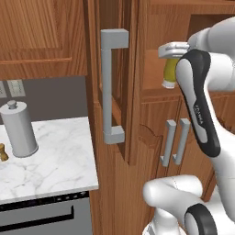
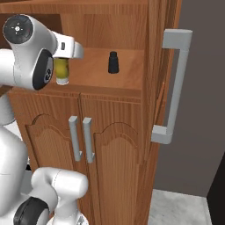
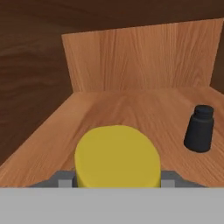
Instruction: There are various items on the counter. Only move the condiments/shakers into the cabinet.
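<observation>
The gripper [image 3: 117, 180] is clamping the yellow bottle [image 3: 116, 156] from both sides, holding it upright at the near left of the cabinet shelf [image 2: 92, 74]; whether its base is touching the wood is hard to tell. The black shaker [image 2: 114, 62] is standing on the shelf to its right. The wooden shaker [image 1: 3, 152] and grey canister [image 1: 18, 129] are sitting on the counter [image 1: 55, 165].

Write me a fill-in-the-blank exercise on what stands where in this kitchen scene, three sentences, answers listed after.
1. The gripper is closed on the ____ bottle at the cabinet shelf.
2. The small black shaker stands upright on the ____.
3. The tall grey canister and the small wooden shaker are on the ____.

Missing words: yellow; shelf; counter
</observation>
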Available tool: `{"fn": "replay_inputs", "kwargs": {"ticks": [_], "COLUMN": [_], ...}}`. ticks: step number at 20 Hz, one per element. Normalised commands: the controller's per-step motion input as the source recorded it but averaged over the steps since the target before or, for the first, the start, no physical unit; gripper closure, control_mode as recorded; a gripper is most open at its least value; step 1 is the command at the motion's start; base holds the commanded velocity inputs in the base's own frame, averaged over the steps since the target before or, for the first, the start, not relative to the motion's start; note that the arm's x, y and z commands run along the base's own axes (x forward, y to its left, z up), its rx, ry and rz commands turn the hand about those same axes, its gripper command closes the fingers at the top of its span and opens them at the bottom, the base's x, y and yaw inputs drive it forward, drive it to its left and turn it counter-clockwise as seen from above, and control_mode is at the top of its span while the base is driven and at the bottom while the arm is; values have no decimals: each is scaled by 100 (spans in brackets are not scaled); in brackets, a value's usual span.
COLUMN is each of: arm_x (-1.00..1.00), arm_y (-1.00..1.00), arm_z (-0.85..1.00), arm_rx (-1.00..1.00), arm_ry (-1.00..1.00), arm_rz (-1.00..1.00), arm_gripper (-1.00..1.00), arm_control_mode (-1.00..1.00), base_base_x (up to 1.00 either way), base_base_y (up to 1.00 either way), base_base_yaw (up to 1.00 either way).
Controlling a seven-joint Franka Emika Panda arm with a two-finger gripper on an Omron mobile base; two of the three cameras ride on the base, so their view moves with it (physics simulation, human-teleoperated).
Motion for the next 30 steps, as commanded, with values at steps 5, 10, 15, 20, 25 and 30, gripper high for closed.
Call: {"fn": "replay_inputs", "kwargs": {"ticks": [5,10,15,20,25,30], "arm_x": [69,80,83,78,70,60], "arm_y": [0,0,0,-4,-7,-9], "arm_z": [-11,-1,0,-3,-15,-35], "arm_rx": [0,0,-5,-5,-5,-4], "arm_ry": [0,0,0,0,0,0], "arm_rz": [2,0,0,0,0,0], "arm_gripper": [100,100,100,100,100,100], "arm_control_mode": [-100,-100,-100,-100,-100,-100], "base_base_x": [0,0,0,0,0,0], "base_base_y": [0,0,0,0,0,0], "base_base_yaw": [0,0,0,0,0,0]}}
